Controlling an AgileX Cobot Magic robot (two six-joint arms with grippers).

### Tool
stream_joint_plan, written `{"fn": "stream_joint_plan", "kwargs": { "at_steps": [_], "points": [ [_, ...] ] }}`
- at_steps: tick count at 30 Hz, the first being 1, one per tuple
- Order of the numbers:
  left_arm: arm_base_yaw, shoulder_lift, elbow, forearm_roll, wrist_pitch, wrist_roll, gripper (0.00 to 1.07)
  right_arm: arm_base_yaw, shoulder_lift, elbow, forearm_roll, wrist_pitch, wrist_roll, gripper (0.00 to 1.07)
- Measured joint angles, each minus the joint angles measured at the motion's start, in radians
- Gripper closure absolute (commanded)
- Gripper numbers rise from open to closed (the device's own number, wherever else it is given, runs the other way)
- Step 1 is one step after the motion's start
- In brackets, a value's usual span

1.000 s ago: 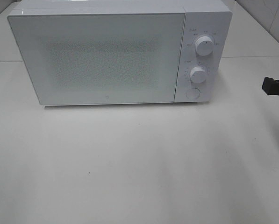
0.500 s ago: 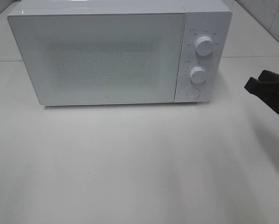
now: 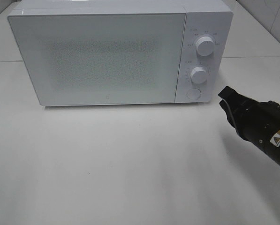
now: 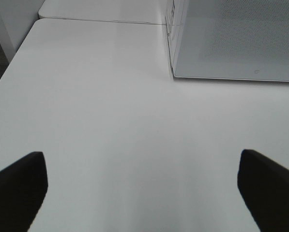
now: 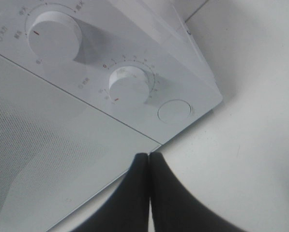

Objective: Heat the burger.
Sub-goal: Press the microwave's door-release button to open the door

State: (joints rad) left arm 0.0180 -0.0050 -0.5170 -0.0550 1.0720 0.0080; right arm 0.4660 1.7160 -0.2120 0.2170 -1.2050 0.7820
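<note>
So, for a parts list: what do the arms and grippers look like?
The right gripper is matte black with tapered fingers, on a bulky black wrist carrying a white sticker with a yellow warning triangle. The left gripper shows only two black fingers.

A yellow warning-triangle sticker (image 3: 276,139) sits on my right arm (image 3: 259,123); the print around the microwave's (image 3: 102,56) knobs (image 3: 199,74) is too blurred to read.

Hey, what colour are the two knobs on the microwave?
White, each with a small red pointer mark; the knobs show best in the right wrist view.
</note>
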Motion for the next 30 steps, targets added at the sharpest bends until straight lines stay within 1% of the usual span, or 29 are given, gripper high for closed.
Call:
{"fn": "stream_joint_plan", "kwargs": {
  "at_steps": [3, 5, 6, 7, 8, 9, 11, 13, 14, 15, 22, 25, 27, 30],
  "points": [
    [0.0, 0.0, 0.0, 0.0, 0.0, 0.0, 0.06, 0.006, 0.015, 0.0, 0.002, 0.0, 0.038, 1.07],
    [0.0, 0.0, 0.0, 0.0, 0.0, 0.0, 0.06, 0.007, 0.021, -0.001, 0.012, -0.001, 0.119, 1.07],
    [0.0, 0.0, 0.0, 0.0, 0.0, 0.0, 0.06, 0.007, 0.021, -0.001, 0.012, -0.001, 0.119, 1.07],
    [0.0, 0.0, 0.0, 0.0, 0.0, 0.0, 0.06, 0.007, 0.022, -0.013, 0.02, -0.001, 0.181, 1.07],
    [0.0, 0.0, 0.0, 0.0, 0.0, 0.0, 0.06, 0.007, 0.022, -0.013, 0.02, -0.001, 0.181, 1.07],
    [0.0, 0.0, 0.0, 0.0, 0.0, 0.0, 0.06, 0.007, 0.023, -0.036, 0.029, -0.001, 0.238, 1.07],
    [0.0, 0.0, 0.0, 0.0, 0.0, 0.0, 0.06, 0.007, 0.023, -0.052, 0.033, 0.0, 0.254, 1.07],
    [0.0, 0.0, 0.0, 0.0, 0.0, 0.0, 0.06, 0.007, 0.024, -0.104, 0.044, 0.038, 0.282, 1.07],
    [0.0, 0.0, 0.0, 0.0, 0.0, 0.0, 0.06, 0.007, 0.024, -0.104, 0.044, 0.038, 0.282, 1.07],
    [0.0, 0.0, 0.0, 0.0, 0.0, 0.0, 0.06, 0.007, 0.025, -0.135, 0.06, 0.09, 0.307, 1.07],
    [0.0, 0.0, 0.0, 0.0, 0.0, 0.0, 0.06, 0.007, 0.029, -0.174, 0.107, 0.173, 0.349, 1.07],
    [0.0, 0.0, 0.0, 0.0, 0.0, 0.0, 0.06, 0.007, 0.065, -0.191, 0.113, 0.18, 0.409, 1.07],
    [0.0, 0.0, 0.0, 0.0, 0.0, 0.0, 0.06, 0.007, 0.136, -0.211, 0.111, 0.167, 0.531, 1.07],
    [0.0, 0.0, 0.0, 0.0, 0.0, 0.0, 0.06, 0.007, 0.154, -0.218, 0.111, 0.156, 0.558, 1.07]
  ]
}}
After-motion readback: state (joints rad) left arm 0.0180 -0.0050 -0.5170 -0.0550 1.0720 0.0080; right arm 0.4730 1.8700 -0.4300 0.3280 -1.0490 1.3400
